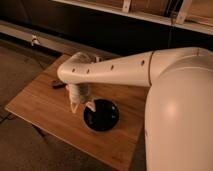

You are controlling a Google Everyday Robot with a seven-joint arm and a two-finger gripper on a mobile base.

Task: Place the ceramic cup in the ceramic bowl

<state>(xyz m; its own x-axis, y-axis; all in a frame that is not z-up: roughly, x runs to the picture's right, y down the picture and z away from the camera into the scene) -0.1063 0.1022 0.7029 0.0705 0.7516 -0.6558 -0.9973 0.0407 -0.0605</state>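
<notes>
The black ceramic bowl (101,115) sits on the wooden table (45,107), right of centre. My gripper (81,105) hangs from the white arm (115,71), overlapping the bowl's upper-left rim in view and well above the tabletop. The ceramic cup does not show as a separate thing. Pale shapes at the gripper blend with it, so I cannot tell whether the cup is there or hidden behind it.
A small black bar (58,85) lies on the table left of the gripper, partly under the arm. The robot's large white body (180,120) fills the right side. A dark wall and a ledge with a socket (35,40) run behind the table.
</notes>
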